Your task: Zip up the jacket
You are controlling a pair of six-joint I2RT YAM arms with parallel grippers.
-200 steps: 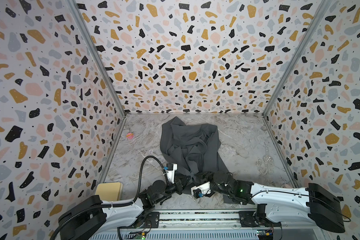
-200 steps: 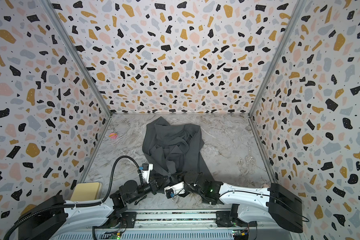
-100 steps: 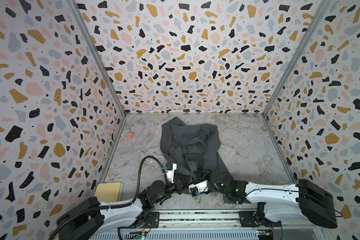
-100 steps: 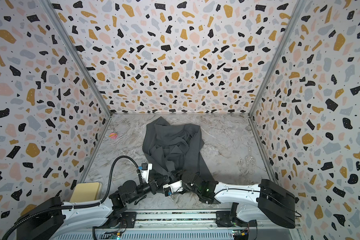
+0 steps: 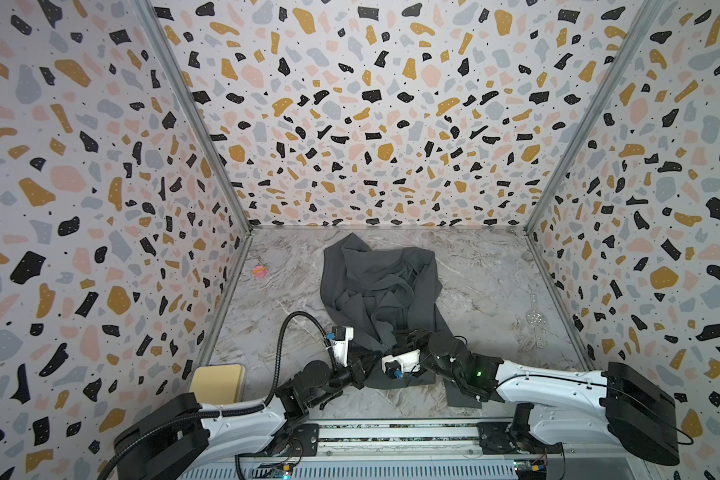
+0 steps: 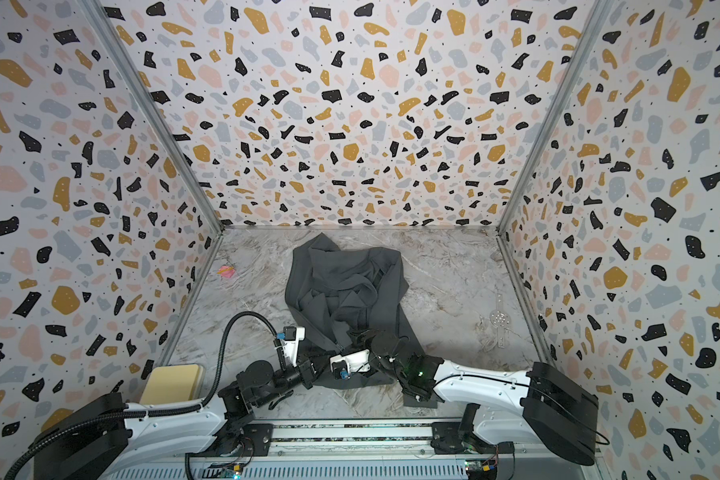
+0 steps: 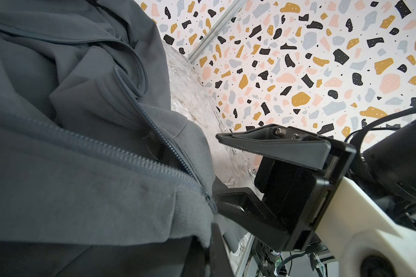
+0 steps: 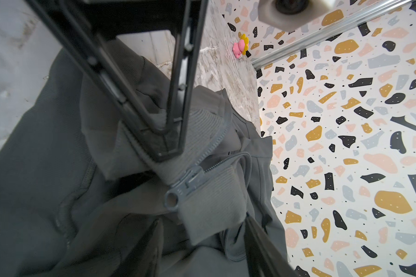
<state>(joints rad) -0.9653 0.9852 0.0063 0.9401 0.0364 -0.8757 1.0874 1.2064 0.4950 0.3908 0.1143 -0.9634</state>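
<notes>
Top views: we found the jacket crumpled in the middle of the table, its hem at both arms.
Left wrist: the right gripper gaped beside the hem, gripping nothing.
Right wrist: the left gripper clamped the ribbed hem, we judged to brace it beside the zipper slider.

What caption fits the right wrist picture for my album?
The left gripper pinches the jacket by its hem while the right gripper, jaws open, faces the zipper slider.
</notes>
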